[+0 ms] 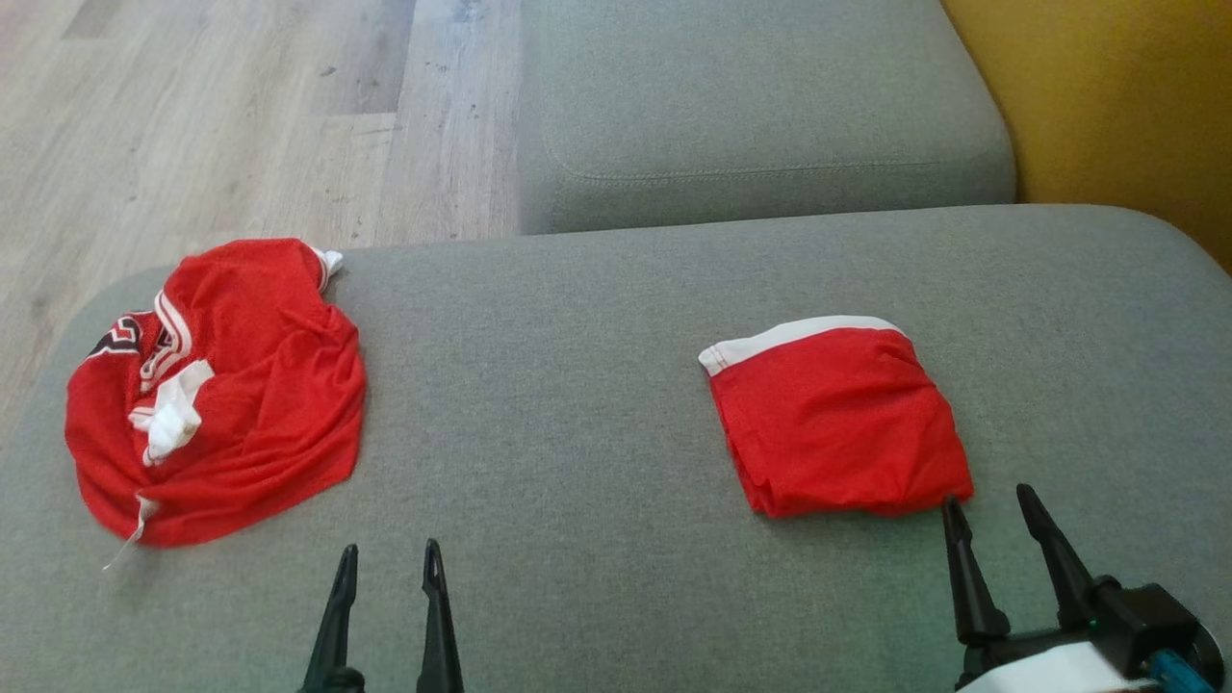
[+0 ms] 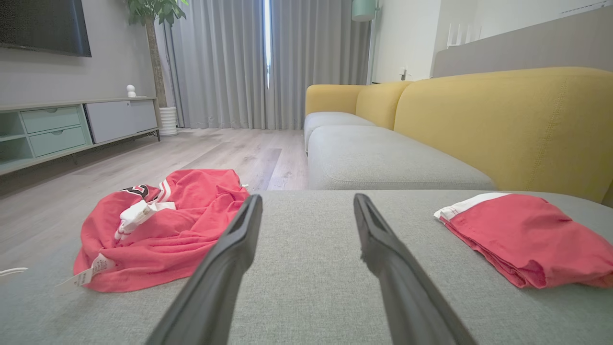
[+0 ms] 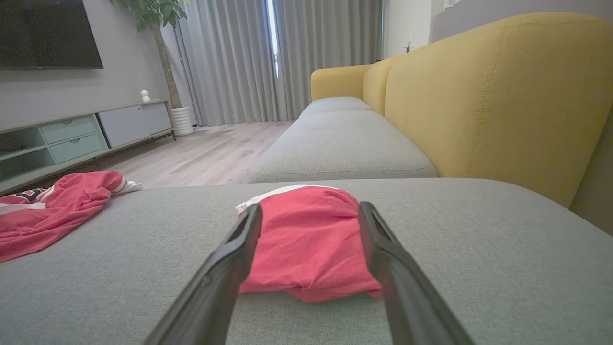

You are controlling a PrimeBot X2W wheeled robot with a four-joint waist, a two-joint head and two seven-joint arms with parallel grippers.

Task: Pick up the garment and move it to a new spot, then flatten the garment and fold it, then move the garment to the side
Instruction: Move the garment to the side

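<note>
Wood floor (image 1: 192, 115): pale planks beyond the far left edge of the seat, ahead and left of the left claw.
Crumpled red jersey (image 1: 217, 395): a loose heap with white trim, ahead and to the left of the left claw, well apart from it. It lies by the seat's rounded left corner, close to the edge, and a tag string trails off it.
Left claw (image 1: 390, 549): two dark fingers spread apart, holding nothing, pointing across the seat.
Grey seat cushion (image 1: 577, 385): bare fabric ahead of the left claw and between the two claws. This is the widest open stretch, running to the far edge.
Folded red garment (image 1: 837, 419): a neat packet with a white band on its far edge, just ahead of the right claw. Its near right corner lies just beside that claw's left fingertip; whether they touch cannot be told.
Right claw (image 1: 988, 497): fingers spread, pinching nothing. In the right wrist view the folded garment shows between them.
Second grey cushion (image 1: 751, 96): ahead of both claws, across a seam.
Yellow backrest (image 1: 1107, 96): rises to the right of the right claw and closes off that side.
</note>
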